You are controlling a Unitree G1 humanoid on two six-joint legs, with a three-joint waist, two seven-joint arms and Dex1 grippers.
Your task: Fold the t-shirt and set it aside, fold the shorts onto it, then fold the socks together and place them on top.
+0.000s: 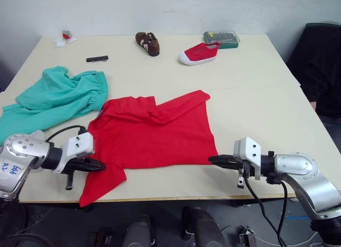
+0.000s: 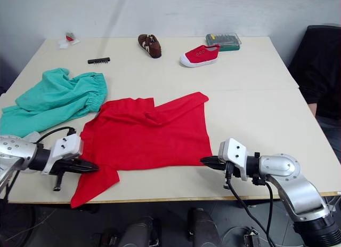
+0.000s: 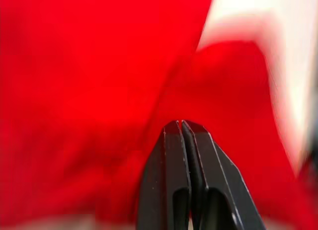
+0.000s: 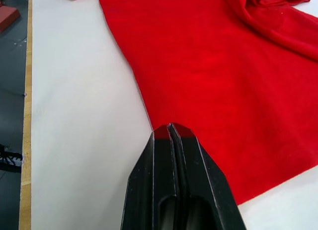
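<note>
The red t-shirt [image 1: 154, 132] lies spread and rumpled on the table [image 1: 256, 97], its top part folded over and one corner hanging past the near edge. The teal shorts [image 1: 58, 97] lie bunched to its left. My left gripper [image 1: 100, 165] is shut, its tips at the shirt's left edge, and red cloth lies all around them in the left wrist view. My right gripper [image 1: 211, 159] is shut too, tips touching the shirt's near right corner [image 4: 208, 155]. Behind my left wrist shows a pale grey scrap [image 2: 31, 136]; I cannot tell whether it is the socks.
At the back of the table are a brown shoe [image 1: 147, 43], a red canvas shoe [image 1: 200, 53], a green-lidded case [image 1: 221, 39], a black strip [image 1: 97, 58] and small scraps [image 1: 65, 38]. A person in dark clothes is to the right.
</note>
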